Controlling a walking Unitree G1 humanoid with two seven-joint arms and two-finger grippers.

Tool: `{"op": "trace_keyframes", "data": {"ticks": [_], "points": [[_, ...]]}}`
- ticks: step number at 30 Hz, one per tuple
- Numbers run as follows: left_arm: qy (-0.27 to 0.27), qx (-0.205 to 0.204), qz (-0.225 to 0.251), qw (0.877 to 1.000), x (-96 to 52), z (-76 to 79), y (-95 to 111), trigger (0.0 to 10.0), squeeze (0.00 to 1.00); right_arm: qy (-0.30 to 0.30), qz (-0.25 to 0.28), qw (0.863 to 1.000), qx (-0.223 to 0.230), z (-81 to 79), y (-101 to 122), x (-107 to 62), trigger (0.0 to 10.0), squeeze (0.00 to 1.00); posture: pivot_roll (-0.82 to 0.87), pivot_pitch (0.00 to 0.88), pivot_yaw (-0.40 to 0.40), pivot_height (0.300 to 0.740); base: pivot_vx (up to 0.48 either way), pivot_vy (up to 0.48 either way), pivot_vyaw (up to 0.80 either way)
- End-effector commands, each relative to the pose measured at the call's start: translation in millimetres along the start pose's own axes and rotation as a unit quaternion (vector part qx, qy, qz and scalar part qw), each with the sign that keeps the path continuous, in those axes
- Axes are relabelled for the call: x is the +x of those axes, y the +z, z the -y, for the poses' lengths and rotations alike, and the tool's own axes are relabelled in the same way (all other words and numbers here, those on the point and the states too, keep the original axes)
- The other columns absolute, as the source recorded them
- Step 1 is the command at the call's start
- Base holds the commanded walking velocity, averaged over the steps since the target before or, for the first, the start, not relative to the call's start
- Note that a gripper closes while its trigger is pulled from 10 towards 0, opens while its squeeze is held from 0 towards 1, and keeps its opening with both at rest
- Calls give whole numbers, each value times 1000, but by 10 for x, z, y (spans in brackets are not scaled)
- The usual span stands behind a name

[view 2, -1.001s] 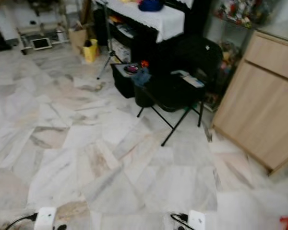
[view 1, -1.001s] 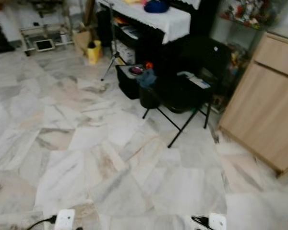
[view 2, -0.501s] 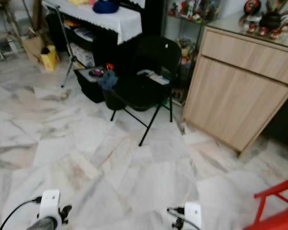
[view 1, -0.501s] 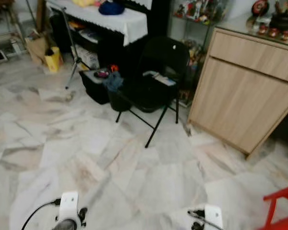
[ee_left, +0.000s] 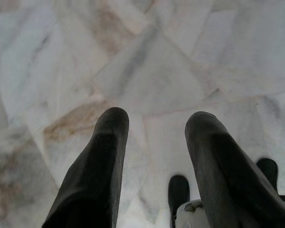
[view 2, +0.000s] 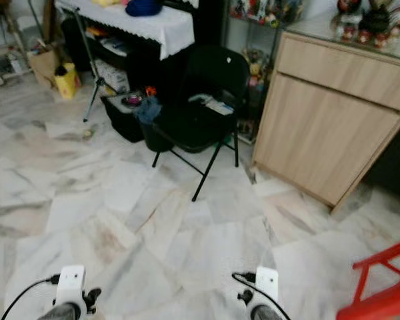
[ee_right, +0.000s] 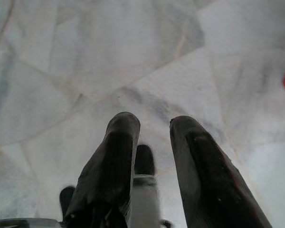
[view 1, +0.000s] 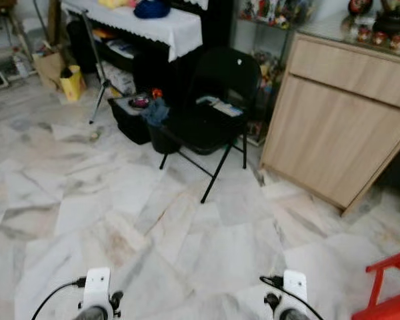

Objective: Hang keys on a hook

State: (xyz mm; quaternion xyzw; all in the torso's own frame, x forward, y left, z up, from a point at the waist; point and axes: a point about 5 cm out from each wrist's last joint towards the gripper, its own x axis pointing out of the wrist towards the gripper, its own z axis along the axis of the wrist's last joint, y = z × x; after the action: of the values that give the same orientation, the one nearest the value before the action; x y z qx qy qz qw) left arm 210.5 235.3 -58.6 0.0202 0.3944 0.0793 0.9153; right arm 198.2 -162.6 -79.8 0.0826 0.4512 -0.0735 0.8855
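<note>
Marble floor [view 1: 187, 247] in grey, white and tan slabs spreads under the robot. At the near edge of the head views sit the two wrists: the left arm's white wrist block [view 1: 97, 288] at 7 o'clock with a black cable curling off it, the right arm's white wrist block [view 1: 294, 287] at 5 o'clock, also cabled. Both arms hang low over the tiles. In the left wrist view the left gripper [ee_left: 154, 130] points down at the floor, its two black fingers [ee_left: 102, 161] spread with a wide gap and nothing between them. In the right wrist view the right gripper [ee_right: 153, 124] also faces the floor, fingers [ee_right: 116, 156] parted by a narrower gap, holding nothing. The keys and the hook cannot be made out anywhere in these views.

At 4 o'clock a red frame [view 1: 387, 287] juts in from the edge. Further out, toward 12 o'clock, a black folding chair [view 1: 213, 113] stands on thin crossed legs, with some flat items on its seat [view 1: 219, 105]. Just beside it, toward 11 o'clock, a black bin [view 1: 137, 117] holds small coloured things. At 2 o'clock is a light wooden cabinet [view 1: 340, 113] with ornaments on top. Farthest, at 11 o'clock, a dark table with a white cloth [view 1: 147, 23] carries a blue object [view 1: 151, 8]; a yellow container [view 1: 72, 81] stands at 10 o'clock beside a brown bag [view 1: 48, 67]
</note>
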Motion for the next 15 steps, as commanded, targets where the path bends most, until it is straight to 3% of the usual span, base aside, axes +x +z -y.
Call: {"op": "trace_keyframes", "data": {"ticks": [1,8,9,15], "points": [[-2,9,-15,1000,-11,-16,-62,10000,0,-1,0,1000,7,-12,22,5,10000,0,81,0,3,733,0,0,-706],[1,19,-17,1000,-14,-7,-77,10000,0,3,-4,1000,-3,-11,2,2,10000,0,75,0,-6,733,0,0,-706],[-9,39,-21,999,-15,37,-98,10000,0,11,-6,1000,-19,-40,-2,3,10000,0,78,0,-9,733,0,0,-706],[-17,68,-34,997,-23,52,-144,10000,0,30,0,997,-72,-142,50,10,10000,0,76,0,-4,733,0,0,-702]]}}
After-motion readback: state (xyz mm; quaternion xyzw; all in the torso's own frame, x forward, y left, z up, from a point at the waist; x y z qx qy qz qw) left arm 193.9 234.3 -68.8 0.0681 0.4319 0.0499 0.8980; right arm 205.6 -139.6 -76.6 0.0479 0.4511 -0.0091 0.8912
